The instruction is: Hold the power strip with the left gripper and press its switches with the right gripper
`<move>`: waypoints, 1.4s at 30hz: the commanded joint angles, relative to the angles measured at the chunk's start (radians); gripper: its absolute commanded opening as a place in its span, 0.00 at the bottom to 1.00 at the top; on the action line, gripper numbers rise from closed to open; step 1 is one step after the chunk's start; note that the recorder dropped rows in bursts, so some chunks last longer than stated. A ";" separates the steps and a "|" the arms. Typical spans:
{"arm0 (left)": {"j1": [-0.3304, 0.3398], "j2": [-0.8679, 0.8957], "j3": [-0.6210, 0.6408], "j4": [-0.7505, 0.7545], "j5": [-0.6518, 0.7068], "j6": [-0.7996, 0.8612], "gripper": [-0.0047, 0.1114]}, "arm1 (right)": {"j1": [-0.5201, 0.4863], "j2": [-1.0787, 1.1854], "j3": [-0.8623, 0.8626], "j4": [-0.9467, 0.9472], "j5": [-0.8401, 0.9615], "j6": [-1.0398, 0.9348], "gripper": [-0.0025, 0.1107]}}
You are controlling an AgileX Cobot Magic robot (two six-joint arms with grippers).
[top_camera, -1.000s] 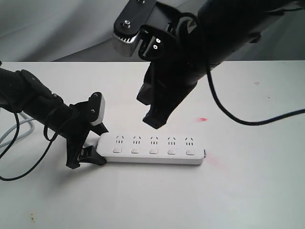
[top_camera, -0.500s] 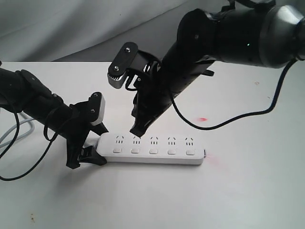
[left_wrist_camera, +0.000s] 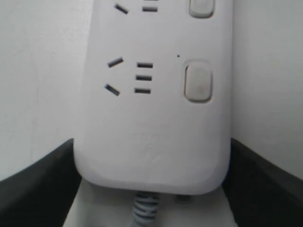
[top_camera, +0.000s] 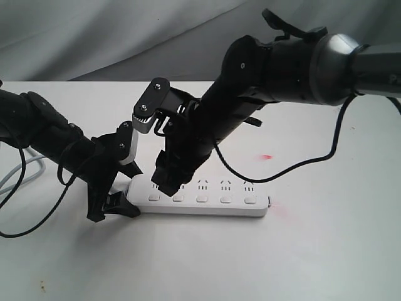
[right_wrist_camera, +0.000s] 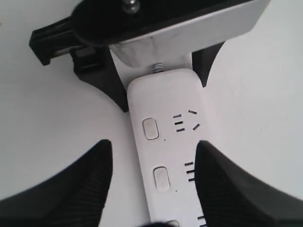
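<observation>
**Right gripper** (right_wrist_camera: 154,146): your jaws stand wide apart and you hold nothing with it. It hangs low over the strip (top_camera: 207,200) at the cord end, above the first two socket sets. In the right wrist view its fingers (right_wrist_camera: 80,189) straddle the strip's width, with table showing on both sides. You cannot tell whether a tip touches the strip.

**Left gripper** (top_camera: 130,188): clamped on the strip's cord end. Your left wrist view shows one finger against each long side, and the cord (left_wrist_camera: 144,210) runs out between them.

**Strip**: lies flat on the table (top_camera: 326,263), sockets up, with its cord end in the left gripper.

**Switches** (top_camera: 202,199): five in a row along one long edge of the strip, one beside each socket set. All five show in the exterior view.

**Red marks**: two small spots on the table. One (top_camera: 280,212) is just beside the strip's free end, and the other (top_camera: 267,156) is a little apart from the strip's socket side.
</observation>
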 commanded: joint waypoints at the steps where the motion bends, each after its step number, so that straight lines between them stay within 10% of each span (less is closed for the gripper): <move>1: -0.004 0.006 0.000 0.010 -0.016 0.004 0.51 | -0.002 0.013 -0.008 0.019 -0.053 -0.007 0.49; 42: -0.004 0.006 0.000 0.010 -0.016 0.004 0.51 | -0.002 0.167 -0.008 0.248 -0.208 -0.346 0.49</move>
